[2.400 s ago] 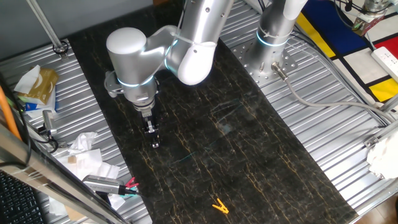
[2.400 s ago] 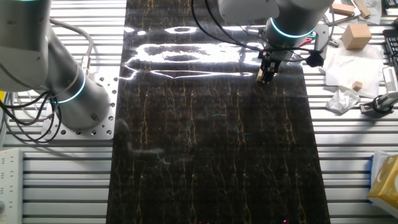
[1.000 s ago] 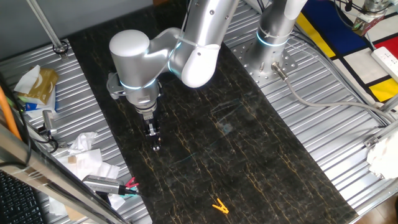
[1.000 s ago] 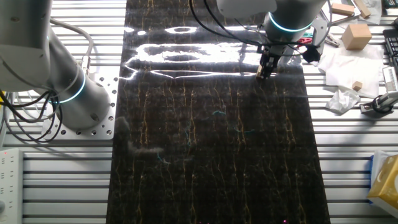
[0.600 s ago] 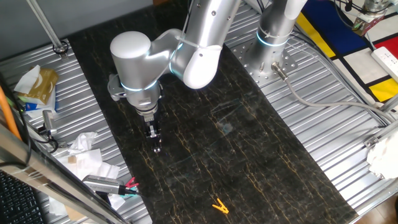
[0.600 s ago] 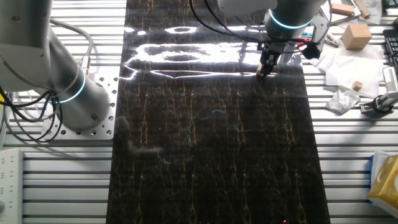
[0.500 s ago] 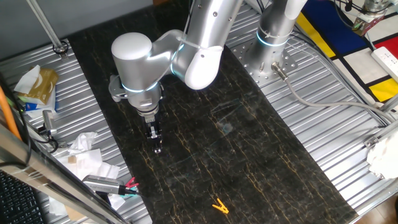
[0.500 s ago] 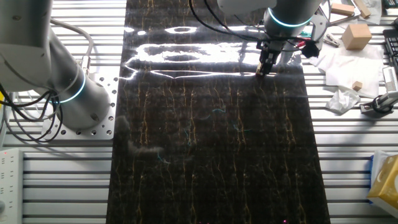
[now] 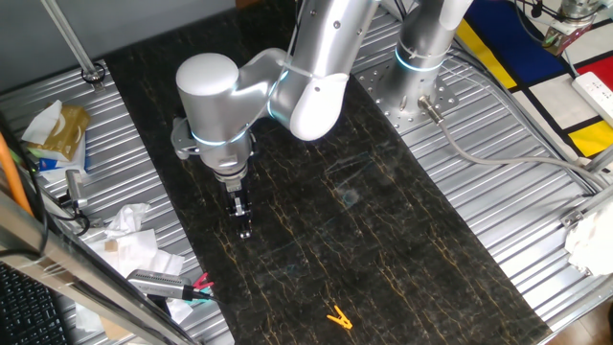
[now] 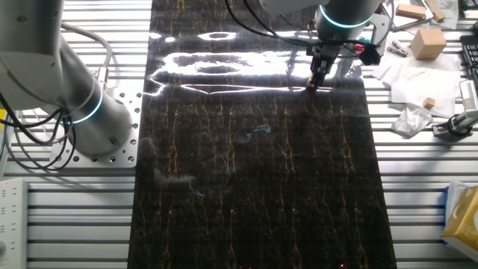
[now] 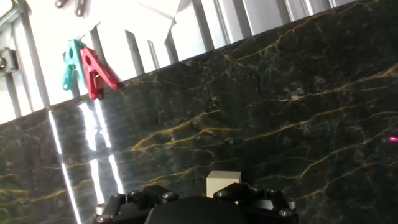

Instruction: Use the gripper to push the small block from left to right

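Observation:
My gripper (image 9: 245,230) is a narrow black two-finger tool under the bulky silver arm, pointing down at the dark marble slab (image 9: 383,240) near its left edge. Its fingers look pressed together. In the other fixed view the gripper (image 10: 312,84) hovers near the slab's far right side. The small block (image 11: 222,183), a pale tan cube, shows clearly only in the hand view. It rests on the slab right against the black gripper body at the bottom of that frame, slightly right of its middle. In one fixed view the gripper tip hides the block; in the other a bit of it shows at the tip.
A yellow-orange clip (image 9: 337,316) lies near the slab's front end. Red (image 11: 98,70) and teal (image 11: 70,61) clips lie just off the slab edge on the ribbed metal table. Crumpled paper and tools (image 9: 134,240) crowd the left side. A second arm's base (image 9: 420,59) stands at the back.
The gripper has crept a short way along the slab, right and toward the front in one fixed view and up-left in the other, staying low over the surface.

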